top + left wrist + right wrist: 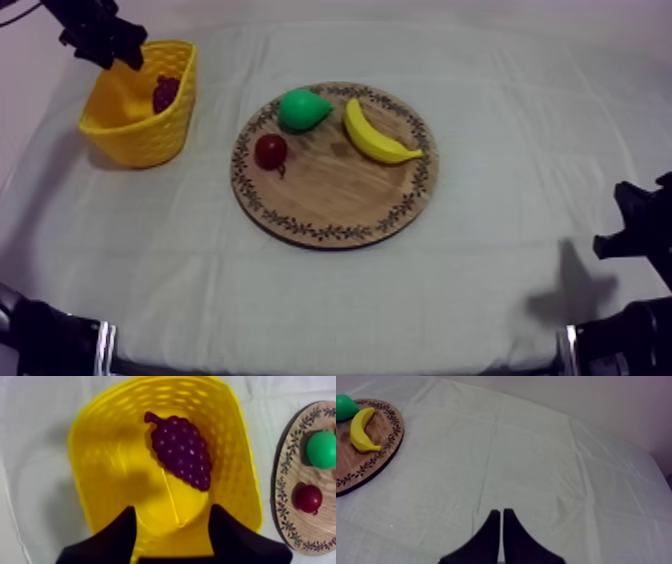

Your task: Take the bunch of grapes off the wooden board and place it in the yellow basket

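The bunch of grapes (182, 451) lies inside the yellow basket (150, 140), resting toward the wall nearer the board, with its stem end well below the rim. The basket stands at the left side of the table on the grey-white cloth (480, 290), near the round wooden board (330, 200) but not touching it.

The left gripper (172, 521) hangs right over the basket. Its two black fingers are spread wide with nothing between them, and the grapes lie below, clear of both.

Three toy fruits sit on the board. A green pear (302, 109) is at the far edge, with a banana (375, 135) just beside it. A small red fruit (270, 151) sits by the rim that faces the basket.

The right gripper (501, 513) sits low at the right side of the table over bare cloth, well apart from the board. Its fingers are pressed together into a narrow wedge and hold nothing.
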